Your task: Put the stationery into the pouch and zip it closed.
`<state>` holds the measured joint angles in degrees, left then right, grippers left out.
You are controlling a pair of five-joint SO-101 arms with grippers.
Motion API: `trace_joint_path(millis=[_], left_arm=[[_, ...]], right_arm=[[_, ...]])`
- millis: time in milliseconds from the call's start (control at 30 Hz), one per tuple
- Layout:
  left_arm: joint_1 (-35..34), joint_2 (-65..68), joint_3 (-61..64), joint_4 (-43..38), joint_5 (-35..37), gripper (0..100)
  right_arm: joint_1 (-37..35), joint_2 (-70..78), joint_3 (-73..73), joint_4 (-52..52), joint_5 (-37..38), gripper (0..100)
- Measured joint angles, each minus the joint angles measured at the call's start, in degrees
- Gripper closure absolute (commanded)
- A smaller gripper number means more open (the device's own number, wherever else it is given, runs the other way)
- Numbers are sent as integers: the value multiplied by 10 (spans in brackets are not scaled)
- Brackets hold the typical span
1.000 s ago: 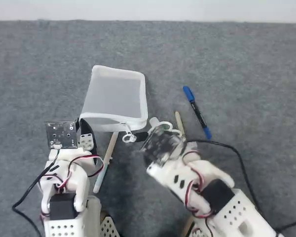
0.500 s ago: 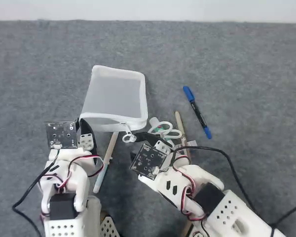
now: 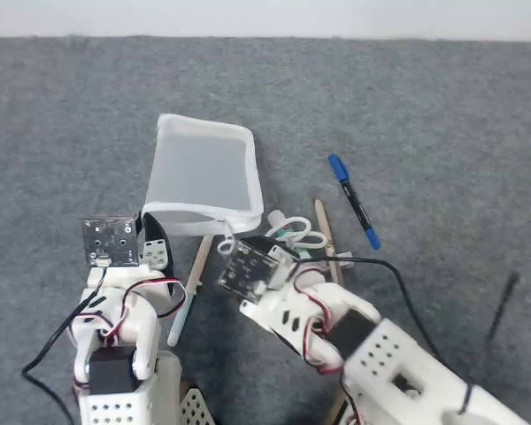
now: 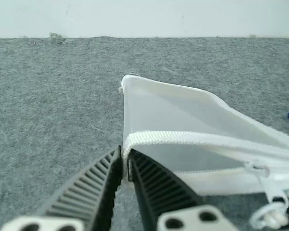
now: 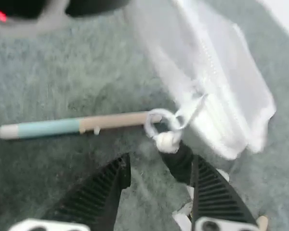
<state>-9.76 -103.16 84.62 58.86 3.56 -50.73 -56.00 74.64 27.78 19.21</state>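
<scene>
From above, the pouch [image 3: 203, 173] lies just ahead of both arms, with a blue marker [image 3: 352, 202] and scissors [image 3: 285, 227] to its right. The left wrist view adds the left gripper [image 4: 125, 162] pinching the pouch's zipper-edge corner. The right wrist view adds the right gripper [image 5: 159, 166], spread beside the zipper pull [image 5: 160, 122]. The pouch is translucent white mesh. It lies on grey carpet [image 3: 442, 115], with a pale wall [image 3: 265, 18] behind.
</scene>
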Motion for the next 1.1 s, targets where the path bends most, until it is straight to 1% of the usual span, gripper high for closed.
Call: trace_joint_path(millis=[100, 200, 367, 433, 533, 600, 667, 767, 967, 1100], left_arm=[[0, 0, 0, 0, 0, 983], [0, 0, 0, 0, 0, 983], [0, 0, 0, 0, 0, 983], [0, 0, 0, 0, 0, 983], [0, 0, 0, 0, 0, 983], [0, 0, 0, 0, 0, 983], [0, 0, 0, 0, 0, 983], [0, 0, 0, 0, 0, 983], [1, 0, 0, 0, 0, 983], [1, 0, 0, 0, 0, 983]], right_arm=[[0, 60, -19, -16, 0, 814], [15, 103, -31, -40, 0, 815], [42, 127, -32, -83, 0, 821], [42, 127, -32, -95, 0, 876], [43, 127, -32, -107, -12, 998], [44, 127, -32, -113, -19, 981], [49, 127, -33, -113, -22, 993], [76, 127, -49, -105, -25, 991], [107, 125, -80, -42, -28, 991], [121, 85, -80, -6, -28, 991]])
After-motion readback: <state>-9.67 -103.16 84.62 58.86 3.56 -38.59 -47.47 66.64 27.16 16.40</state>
